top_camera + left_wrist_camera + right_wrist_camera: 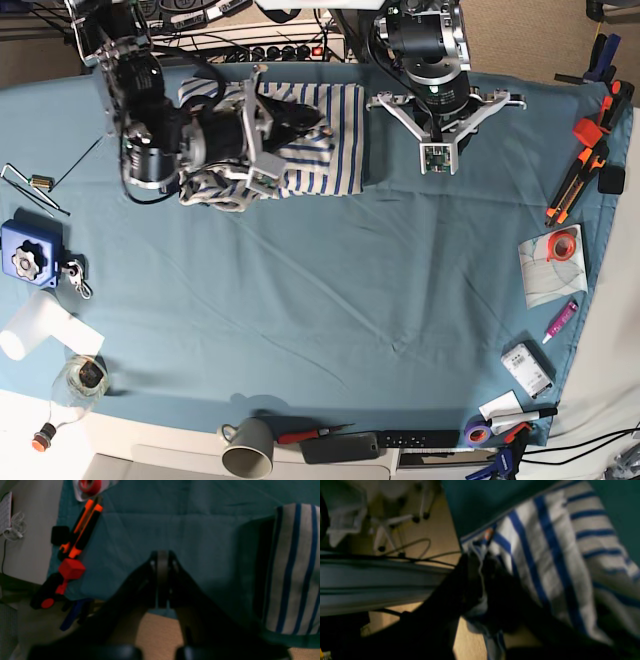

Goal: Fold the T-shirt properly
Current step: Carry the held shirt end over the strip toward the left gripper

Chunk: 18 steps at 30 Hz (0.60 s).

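**Striped T-shirt bunched at far edge, right end effector pinching it**

T-shirt (pixel 310 140), white with blue stripes, bunched at far side of surface (pixel 330 290), on teal cloth, between the two arms in base view. Partly covered by right arm on its left side; striped part exposed on the side toward left arm.

Right end effector (pixel 480 557) pressed on a bunched fold of T-shirt (pixel 545 542) at the cloth's edge; fabric visibly caught between dark fingers (pixel 467 580), more fabric hanging below. Floor, cables and chair legs blurred behind in right wrist view.

Left end effector (pixel 162 557) pressed together, nothing between fingers, above bare teal cloth. T-shirt (pixel 292 567) off to right edge of left wrist view, apart from end effector, not touched. In base view left end effector (pixel 437 160) just beside the shirt's right edge, over the cloth.

Orange-and-black clamp (pixel 77 542) lying on teal cloth near its edge in left wrist view; red tape roll (pixel 90 485) on white paper above it. Same clamp (pixel 580 170) and tape roll (pixel 563 243) at right edge of surface in base view, well apart from shirt.

Grey mug (pixel 248 448) at near edge, blue box (pixel 27 255) at left edge, purple marker (pixel 560 320) near right edge.
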Each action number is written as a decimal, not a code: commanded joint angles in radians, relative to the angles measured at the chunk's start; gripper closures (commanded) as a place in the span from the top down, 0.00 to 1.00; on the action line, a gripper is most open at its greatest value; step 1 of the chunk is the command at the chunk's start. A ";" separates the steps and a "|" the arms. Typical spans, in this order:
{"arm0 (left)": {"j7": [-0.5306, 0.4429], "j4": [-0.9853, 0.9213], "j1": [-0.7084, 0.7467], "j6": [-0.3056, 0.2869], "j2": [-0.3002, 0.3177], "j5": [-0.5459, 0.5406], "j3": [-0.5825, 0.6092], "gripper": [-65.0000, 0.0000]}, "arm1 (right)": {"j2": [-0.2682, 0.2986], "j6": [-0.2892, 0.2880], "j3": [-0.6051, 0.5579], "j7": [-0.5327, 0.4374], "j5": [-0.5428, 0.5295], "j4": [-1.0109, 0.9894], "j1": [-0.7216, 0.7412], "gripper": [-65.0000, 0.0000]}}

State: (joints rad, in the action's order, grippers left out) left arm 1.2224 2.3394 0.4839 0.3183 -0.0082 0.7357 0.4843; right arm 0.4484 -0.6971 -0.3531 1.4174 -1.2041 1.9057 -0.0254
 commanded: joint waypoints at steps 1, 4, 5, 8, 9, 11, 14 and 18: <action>-0.019 0.017 0.051 -0.063 -0.006 -0.002 0.036 0.00 | 0.008 -0.001 -0.013 -0.021 -0.028 0.001 0.029 0.00; -0.019 0.017 0.051 -0.063 -0.006 0.024 0.036 0.00 | -0.011 -0.001 -0.060 -0.021 0.005 -0.042 0.069 0.00; -0.019 0.017 0.051 -0.063 -0.006 0.027 0.036 0.00 | -0.026 -0.001 -0.069 -0.021 0.022 -0.061 0.079 0.00; -0.019 0.017 0.051 -0.063 -0.006 0.027 0.036 0.00 | -0.071 -0.001 -0.092 -0.021 0.031 -0.113 0.099 0.00; -0.022 0.017 0.051 -0.063 -0.006 0.027 0.036 0.00 | -0.085 -0.001 -0.099 -0.021 0.032 -0.126 0.103 0.00; -0.027 0.017 0.051 -0.063 -0.006 0.027 0.036 0.00 | -0.106 -0.001 -0.113 -0.021 0.032 -0.141 0.106 0.00; -0.028 0.017 0.051 -0.063 -0.006 0.028 0.036 0.00 | -0.123 -0.001 -0.130 -0.021 0.032 -0.141 0.106 0.00; -0.029 0.017 0.051 -0.063 -0.006 0.027 0.036 0.00 | -0.121 -0.001 -0.132 -0.021 0.006 -0.141 0.106 0.00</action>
State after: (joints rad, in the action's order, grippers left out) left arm 1.2140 2.3432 0.4843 0.3183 -0.0082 0.7567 0.4843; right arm 0.3256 -0.6964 -0.4900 1.4174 -1.1614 1.7493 0.0639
